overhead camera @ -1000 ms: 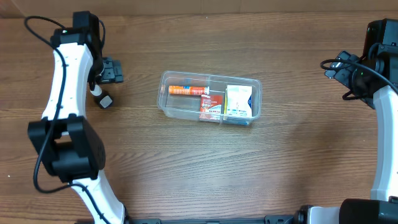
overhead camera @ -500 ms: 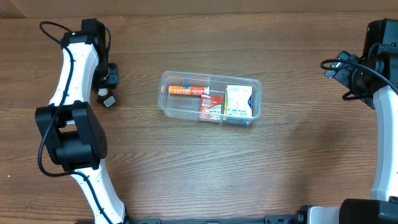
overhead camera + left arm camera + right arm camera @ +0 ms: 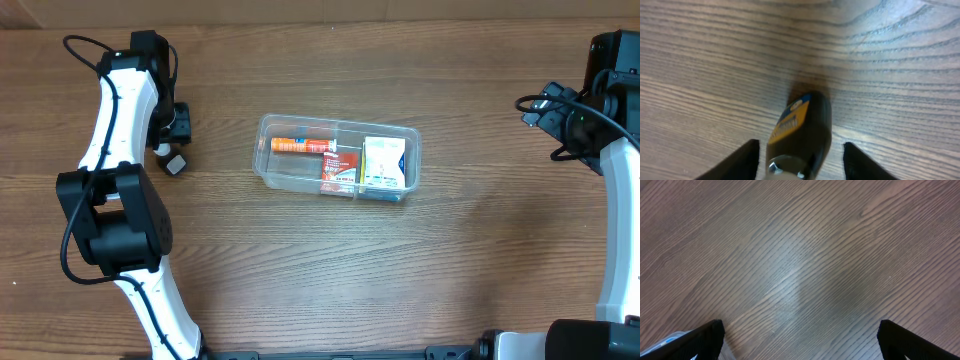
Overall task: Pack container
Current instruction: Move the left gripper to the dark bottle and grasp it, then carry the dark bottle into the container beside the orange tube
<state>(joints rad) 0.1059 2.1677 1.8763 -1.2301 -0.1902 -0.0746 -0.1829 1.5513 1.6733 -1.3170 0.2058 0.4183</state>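
In the middle of the wooden surface [image 3: 300, 260] lies the one clear container [image 3: 275, 172], its long side running left to right. Three packets sit inside: an orange tube-like box [image 3: 300, 145] along the far wall, a red box [image 3: 340, 170] near the centre, and a white and green box [image 3: 385, 162] at the end nearer the right arm. Both arms stand well apart from it. The left pincer [image 3: 801, 144] is about half open around one small dark item [image 3: 802, 120] with a yellow and blue label, its fingers clear of both sides. The right pincer [image 3: 800, 330] is wide open, holding nothing, above bare wood.
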